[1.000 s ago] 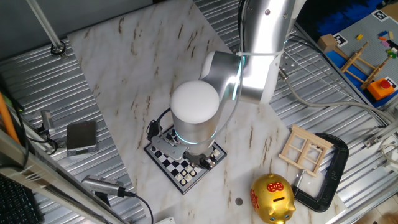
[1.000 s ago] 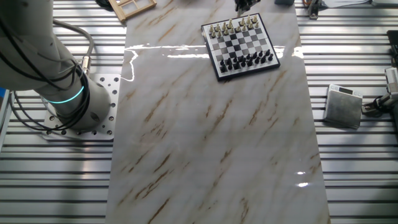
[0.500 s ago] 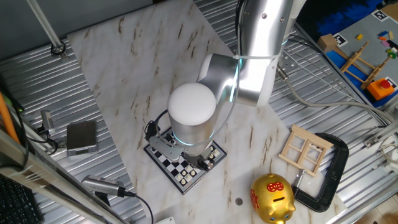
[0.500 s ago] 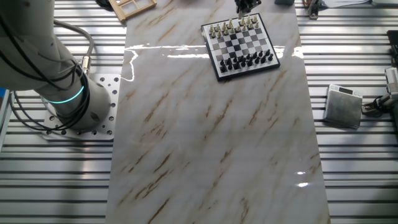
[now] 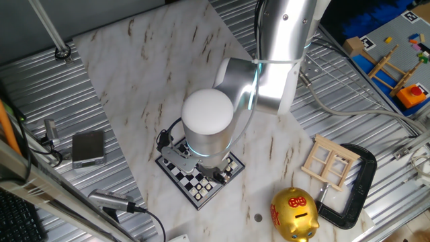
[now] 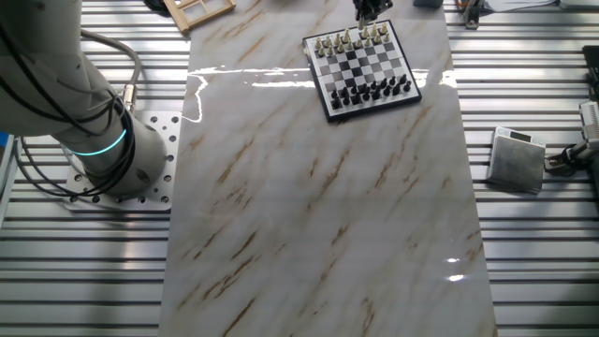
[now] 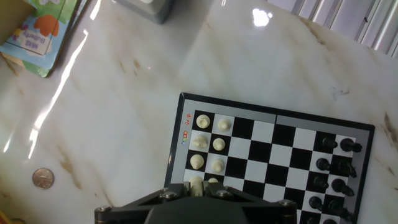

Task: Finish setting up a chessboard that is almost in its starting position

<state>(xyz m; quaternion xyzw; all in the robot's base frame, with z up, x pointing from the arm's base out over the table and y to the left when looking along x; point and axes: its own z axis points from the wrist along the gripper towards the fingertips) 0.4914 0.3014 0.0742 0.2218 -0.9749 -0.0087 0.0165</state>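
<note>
The chessboard (image 6: 363, 67) lies at the far end of the marble slab, cream pieces along its far rim and black pieces along its near rim. In one fixed view the arm hides most of the chessboard (image 5: 199, 185). In the hand view the chessboard (image 7: 273, 155) fills the lower right, with cream pieces at the left and black pieces at the right. My gripper (image 7: 198, 186) is at the bottom edge, over the cream side. Its jaws are nearly closed above a cream piece (image 7: 196, 182). In the other fixed view the gripper (image 6: 371, 9) hangs over the board's far rim.
A golden piggy bank (image 5: 294, 214), a pale wooden lattice (image 5: 329, 161) and a black clamp (image 5: 359, 185) lie to one side of the board. A grey box (image 6: 517, 159) sits off the slab. A coin (image 7: 43, 178) and a booklet (image 7: 43, 28) lie near the board.
The arm shifted slightly down a second ago and has held still since. The board and pieces look the same.
</note>
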